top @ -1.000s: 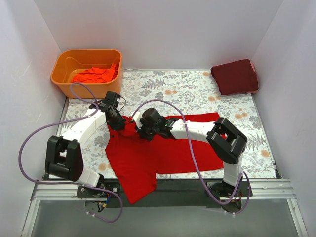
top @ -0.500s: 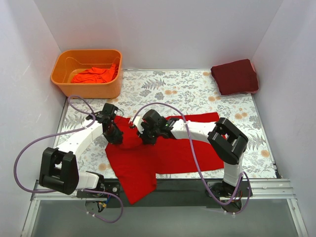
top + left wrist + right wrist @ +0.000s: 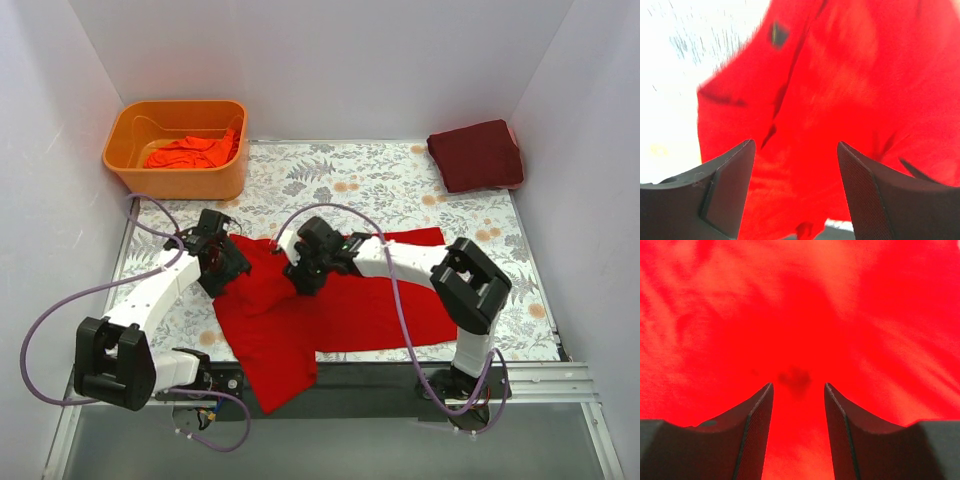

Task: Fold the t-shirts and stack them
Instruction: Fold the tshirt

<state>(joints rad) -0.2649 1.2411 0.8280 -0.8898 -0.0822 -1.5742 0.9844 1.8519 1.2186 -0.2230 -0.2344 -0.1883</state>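
At the near-left part of the table, the left gripper (image 3: 224, 268) sits low on the left margin of the bright red t-shirt (image 3: 350, 310). Its fingers (image 3: 727, 185) are spread wide with nothing clamped between them, and in the wrist view red cloth shows through the gap. Whether the tips touch the fabric, cannot tell. Just to its right, the right gripper (image 3: 300, 276) points down into the same shirt. Its fingers (image 3: 757, 430) stand parted by a narrower gap and grip nothing I can make out. Red cloth fills the whole wrist view, with a small dark smudge between the tips, either shadow or mark. Between the two grippers the cloth is bunched into a rumpled mound. The rest of the shirt lies spread toward the right across the floral table (image 3: 380, 185). One part hangs over the near edge by the arm bases. Purple cables (image 3: 60, 300) loop off both arms. Well apart, in the far right corner, a dark maroon t-shirt (image 3: 477, 155) lies folded in a neat block. In the far left corner stands an orange tub (image 3: 122, 165), with orange-red t-shirts (image 3: 190, 152) crumpled inside it.
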